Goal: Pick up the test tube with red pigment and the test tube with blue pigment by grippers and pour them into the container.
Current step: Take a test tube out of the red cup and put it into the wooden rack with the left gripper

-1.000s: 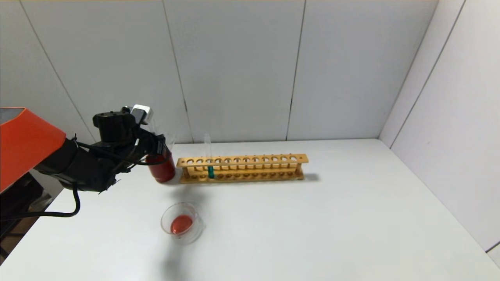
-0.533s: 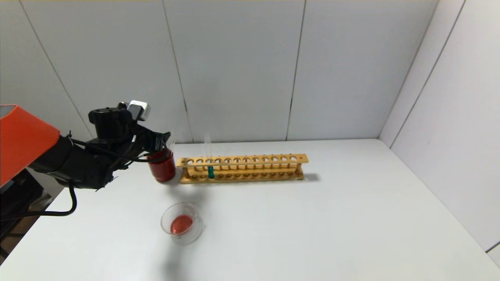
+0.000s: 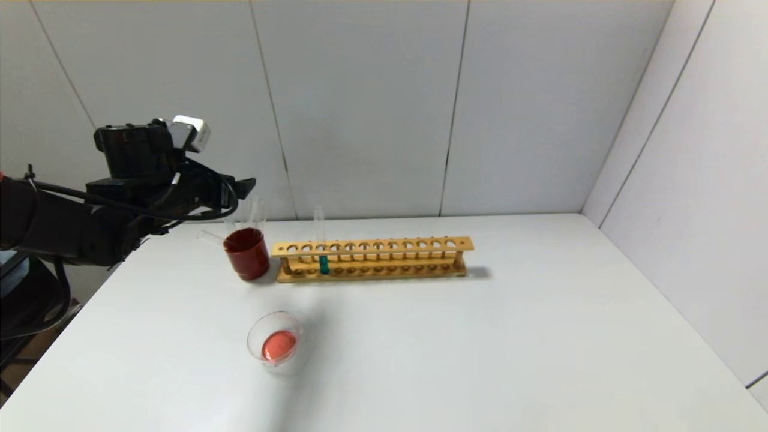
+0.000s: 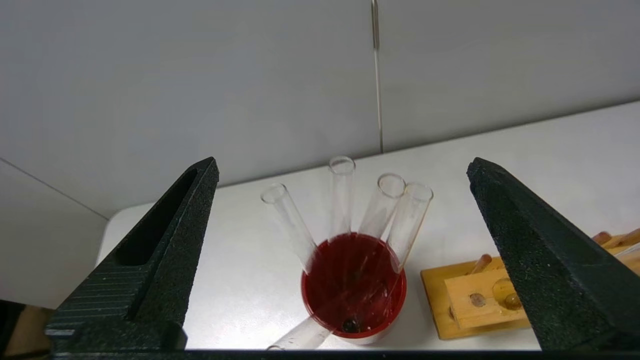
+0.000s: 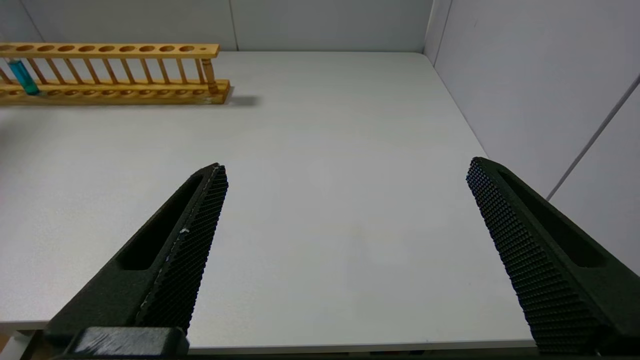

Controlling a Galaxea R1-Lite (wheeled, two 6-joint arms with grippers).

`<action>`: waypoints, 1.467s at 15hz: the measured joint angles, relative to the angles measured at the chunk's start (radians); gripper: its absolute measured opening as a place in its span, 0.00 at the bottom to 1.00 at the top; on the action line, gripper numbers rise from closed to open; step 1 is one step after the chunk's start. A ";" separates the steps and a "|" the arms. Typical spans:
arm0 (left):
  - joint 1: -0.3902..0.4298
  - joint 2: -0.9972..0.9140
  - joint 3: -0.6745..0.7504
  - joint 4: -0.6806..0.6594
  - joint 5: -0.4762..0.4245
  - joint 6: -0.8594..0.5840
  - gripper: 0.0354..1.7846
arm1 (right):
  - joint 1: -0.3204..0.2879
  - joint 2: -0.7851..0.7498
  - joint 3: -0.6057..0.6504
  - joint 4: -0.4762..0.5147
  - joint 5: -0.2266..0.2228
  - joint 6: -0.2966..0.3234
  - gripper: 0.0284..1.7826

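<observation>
The test tube with blue pigment (image 3: 324, 263) stands upright near the left end of the wooden rack (image 3: 372, 258); it also shows in the right wrist view (image 5: 22, 77). No tube with red liquid is in view. The container (image 3: 276, 345), a clear glass dish, holds orange-red liquid in front of the rack. My left gripper (image 3: 237, 186) is open and empty, hanging above the dark red cup (image 3: 246, 255); in the left wrist view (image 4: 342, 165) the cup (image 4: 352, 290) lies between its jaws, lower down. My right gripper (image 5: 345, 167) is open and empty, over the table's front right.
The dark red cup holds several empty clear tubes (image 4: 407, 220), one leaning out low to its left (image 3: 210, 237). The rack's left end (image 4: 480, 300) stands close beside the cup. Grey walls close in the back and right side of the white table (image 3: 510, 336).
My left gripper has risen and drawn back to the left, away from the dark red cup. A clear tube now leans out of the cup's left side.
</observation>
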 joint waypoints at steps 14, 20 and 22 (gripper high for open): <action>-0.281 -0.243 0.046 0.466 -0.002 -0.246 0.98 | 0.000 0.000 0.000 0.000 0.000 0.001 0.98; -0.304 -0.123 0.049 0.313 0.025 -0.297 0.98 | 0.000 0.000 0.000 0.000 0.000 0.001 0.98; -0.308 -0.074 0.042 0.277 0.027 -0.294 0.98 | 0.000 0.000 0.000 0.000 0.000 0.000 0.98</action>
